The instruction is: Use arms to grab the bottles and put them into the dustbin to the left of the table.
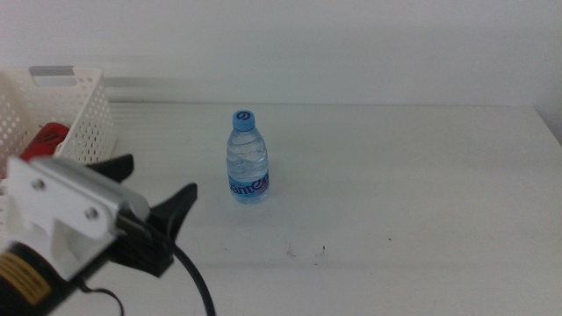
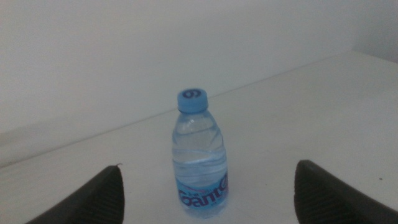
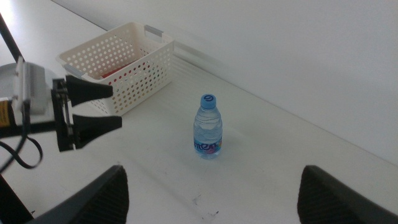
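A clear water bottle [image 1: 248, 158] with a blue cap stands upright mid-table. It also shows in the left wrist view [image 2: 200, 158] and the right wrist view [image 3: 208, 127]. My left gripper [image 1: 163, 175] is open and empty, left of the bottle and apart from it, jaws pointing toward it. It also shows in the right wrist view [image 3: 116, 104]. The white dustbin [image 1: 75, 110] stands at the far left with the red soda can [image 1: 44, 140] lying inside. My right gripper [image 3: 211, 168] is open and empty, high above the table, out of the middle view. The yellow tea bottle is not in view.
The white table [image 1: 404, 193] has a few small dark specks [image 1: 306, 252] in front of the bottle. The left arm's black cable [image 1: 198, 281] trails toward the front edge. A pale wall runs behind the table.
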You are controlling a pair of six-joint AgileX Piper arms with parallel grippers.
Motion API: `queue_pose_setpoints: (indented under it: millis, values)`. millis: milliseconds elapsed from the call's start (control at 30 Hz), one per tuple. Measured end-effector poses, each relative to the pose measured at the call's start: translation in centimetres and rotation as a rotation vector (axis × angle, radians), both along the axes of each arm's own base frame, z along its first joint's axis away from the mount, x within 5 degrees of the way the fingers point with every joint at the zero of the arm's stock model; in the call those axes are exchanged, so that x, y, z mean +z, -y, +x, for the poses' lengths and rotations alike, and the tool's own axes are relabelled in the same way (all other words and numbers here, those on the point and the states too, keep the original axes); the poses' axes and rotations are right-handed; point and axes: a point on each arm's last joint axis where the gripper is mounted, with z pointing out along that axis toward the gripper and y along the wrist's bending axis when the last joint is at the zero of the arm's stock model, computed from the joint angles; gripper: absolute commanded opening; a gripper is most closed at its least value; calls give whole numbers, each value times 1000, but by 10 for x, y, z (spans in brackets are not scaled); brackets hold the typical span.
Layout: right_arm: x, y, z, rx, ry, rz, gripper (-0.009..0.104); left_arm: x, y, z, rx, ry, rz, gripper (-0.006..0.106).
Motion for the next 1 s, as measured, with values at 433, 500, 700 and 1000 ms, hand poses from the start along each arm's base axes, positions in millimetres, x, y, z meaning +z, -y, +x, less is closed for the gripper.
queue_pose_setpoints:
  millis: [433,500,700,1000]
  values:
    - [0,0,0,0,0,0,92,-45,13,20,-26,8,-30,93]
    - [0,0,0,0,0,0,92,-53,15,24,-26,-2,-30,93]
    - [0,0,0,0,0,0,92,-77,23,38,-28,-13,-88,93]
    - [0,0,0,0,0,0,92,-97,26,83,-95,-62,-91,93]
